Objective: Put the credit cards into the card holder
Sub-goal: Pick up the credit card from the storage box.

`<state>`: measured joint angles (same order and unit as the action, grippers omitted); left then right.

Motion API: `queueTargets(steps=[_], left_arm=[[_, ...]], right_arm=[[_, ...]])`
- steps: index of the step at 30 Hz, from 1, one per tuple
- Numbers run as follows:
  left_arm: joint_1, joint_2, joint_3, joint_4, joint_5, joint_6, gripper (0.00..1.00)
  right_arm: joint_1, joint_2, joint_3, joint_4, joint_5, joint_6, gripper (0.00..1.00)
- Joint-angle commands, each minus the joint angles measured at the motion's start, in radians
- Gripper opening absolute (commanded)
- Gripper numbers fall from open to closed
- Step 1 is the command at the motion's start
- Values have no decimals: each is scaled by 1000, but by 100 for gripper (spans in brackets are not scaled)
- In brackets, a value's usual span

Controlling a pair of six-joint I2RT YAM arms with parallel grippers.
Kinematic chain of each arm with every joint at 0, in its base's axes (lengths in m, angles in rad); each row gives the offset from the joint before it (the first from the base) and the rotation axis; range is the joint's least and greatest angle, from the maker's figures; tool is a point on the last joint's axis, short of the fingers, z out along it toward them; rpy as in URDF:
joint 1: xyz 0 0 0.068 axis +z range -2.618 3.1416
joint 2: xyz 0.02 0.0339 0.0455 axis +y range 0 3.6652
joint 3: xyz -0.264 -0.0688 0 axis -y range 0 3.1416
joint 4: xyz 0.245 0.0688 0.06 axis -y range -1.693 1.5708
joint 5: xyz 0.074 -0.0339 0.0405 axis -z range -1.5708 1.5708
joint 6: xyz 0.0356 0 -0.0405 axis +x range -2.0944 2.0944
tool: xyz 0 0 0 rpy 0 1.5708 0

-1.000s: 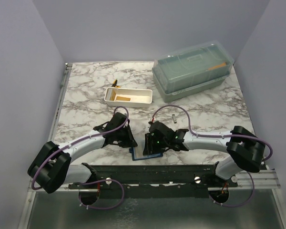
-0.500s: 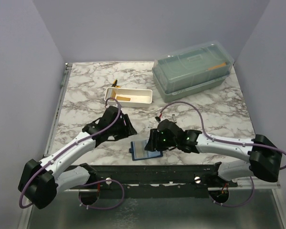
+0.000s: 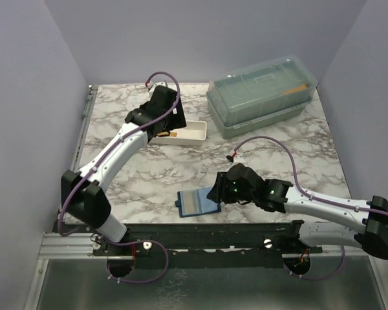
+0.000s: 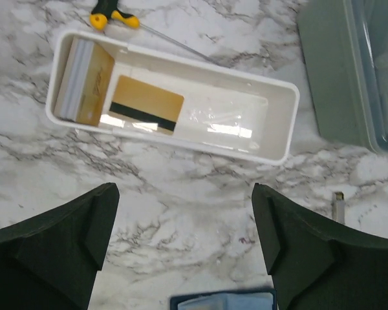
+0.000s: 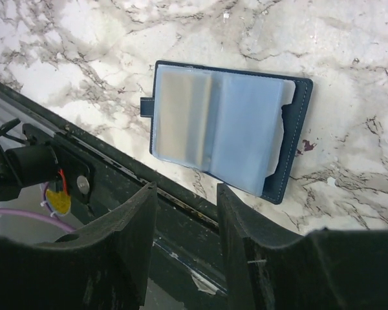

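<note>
Credit cards (image 4: 145,113) sit, one flat and the rest on edge, in the white tray (image 4: 271,139), far left, just ahead of the wide-spread left end effector (image 4: 183,190); the right end effector (image 5: 186,190), parted and empty, hovers over the open card holder (image 5: 226,135), near edge.

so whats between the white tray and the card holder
Only bare marble table lies between the white tray and the card holder, clearest in the left wrist view.

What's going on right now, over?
Left gripper open above tray, cards inside. Right gripper open by wallet, which lies open. Nothing seen blocking.
</note>
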<state>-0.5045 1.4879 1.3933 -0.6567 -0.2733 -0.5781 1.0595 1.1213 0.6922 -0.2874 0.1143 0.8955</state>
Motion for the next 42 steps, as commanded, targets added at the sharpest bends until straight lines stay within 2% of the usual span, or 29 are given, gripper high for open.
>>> queueTargets(steps=[1, 4, 9, 17, 26, 39, 42], left_arm=[[43, 187, 206, -151, -115, 162, 88], [68, 306, 317, -201, -140, 219, 81], [94, 477, 435, -251, -207, 287, 75], [162, 628, 491, -250, -122, 268, 72], [167, 673, 477, -236, -151, 258, 69], [167, 682, 474, -236, -129, 257, 59], [165, 683, 478, -238, -173, 265, 57]], right_arm=[[2, -59, -45, -24, 45, 23, 46], [2, -86, -38, -56, 57, 26, 46], [2, -124, -49, -69, 65, 33, 46], [3, -102, -35, -76, 61, 34, 46], [2, -50, -24, -52, 47, 37, 46], [2, -21, -12, -43, 28, 38, 45], [2, -27, -17, -42, 28, 39, 45]])
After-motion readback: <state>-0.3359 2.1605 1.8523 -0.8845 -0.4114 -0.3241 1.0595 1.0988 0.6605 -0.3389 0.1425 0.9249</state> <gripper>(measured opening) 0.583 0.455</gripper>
